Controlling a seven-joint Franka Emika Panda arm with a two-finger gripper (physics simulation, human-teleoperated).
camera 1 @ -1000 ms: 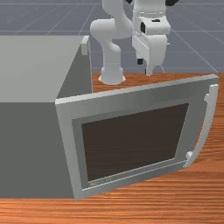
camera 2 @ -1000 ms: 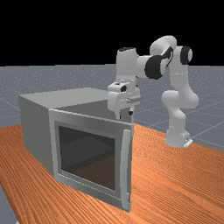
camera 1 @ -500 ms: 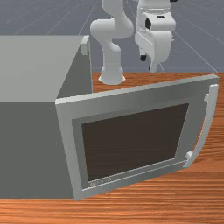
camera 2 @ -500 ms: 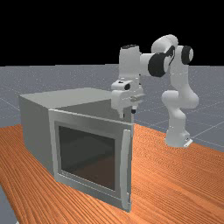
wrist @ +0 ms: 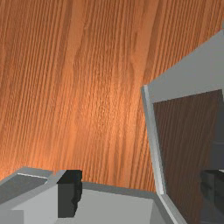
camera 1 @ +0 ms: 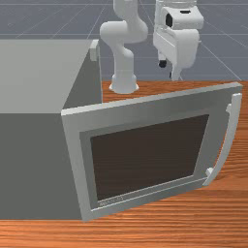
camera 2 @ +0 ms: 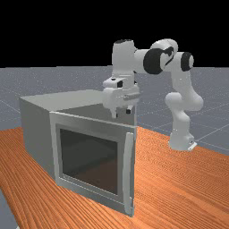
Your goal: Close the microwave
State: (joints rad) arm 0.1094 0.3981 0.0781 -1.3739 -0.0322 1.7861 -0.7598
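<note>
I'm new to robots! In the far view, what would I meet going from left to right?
The microwave's box, then its open door, then the door's handle, then the robot's base.

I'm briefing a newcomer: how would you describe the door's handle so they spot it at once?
Start at the microwave, the big grey box at the front view's left. Its open door reaches toward the front view's right, and the handle runs down near that end. It is a pale, bowed bar, unlike the flat, dark window beside it.
</note>
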